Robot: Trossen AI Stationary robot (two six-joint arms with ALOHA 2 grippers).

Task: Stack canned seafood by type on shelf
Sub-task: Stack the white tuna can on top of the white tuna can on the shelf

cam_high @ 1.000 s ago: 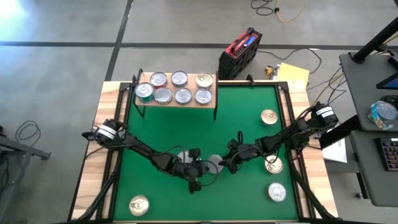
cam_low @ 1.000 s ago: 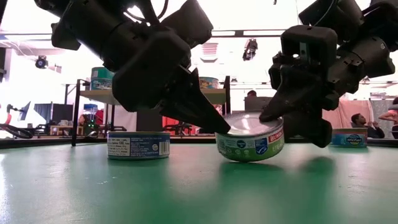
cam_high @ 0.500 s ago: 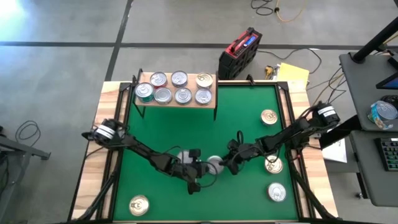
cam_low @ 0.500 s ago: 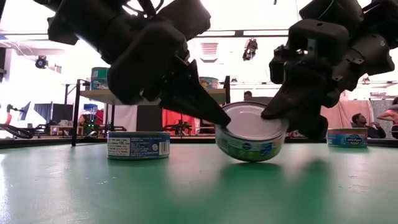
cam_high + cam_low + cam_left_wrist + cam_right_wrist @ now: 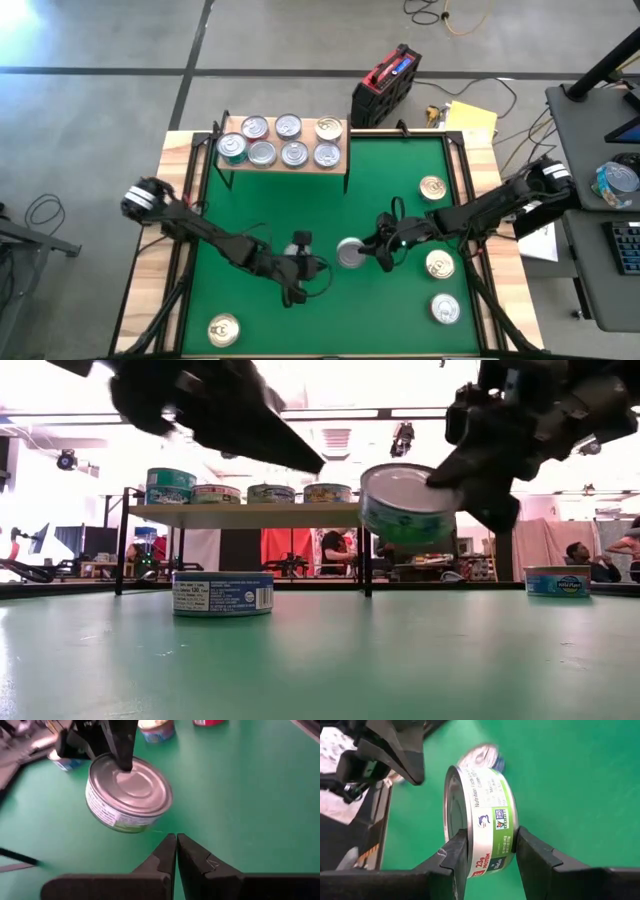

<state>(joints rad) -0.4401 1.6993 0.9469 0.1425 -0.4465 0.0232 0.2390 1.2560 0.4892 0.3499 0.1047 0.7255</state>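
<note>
Above the middle of the green mat, the right end effector pinches a green-labelled tin by its flat faces, one finger on the lid and one on the base, so the tin hangs tilted and clear of the mat. In the high view this tin shows as a silver disc just left of the right arm's tip. A little to its left, the left end effector hovers with its fingers pressed together, holding nothing, pointing toward the lifted tin but apart from it. Near that arm, a blue-labelled tin sits flat on the mat. Farther out, a gold-topped tin lies at the right far part of the mat, two more tins lie at the right near part, and another lies at the left near corner. At the far left edge of the mat stands the shelf, a light-wood board on thin black legs, carrying seven tins in two rows, one of them teal-sided. The mat rests on the pale wooden bench.
</note>
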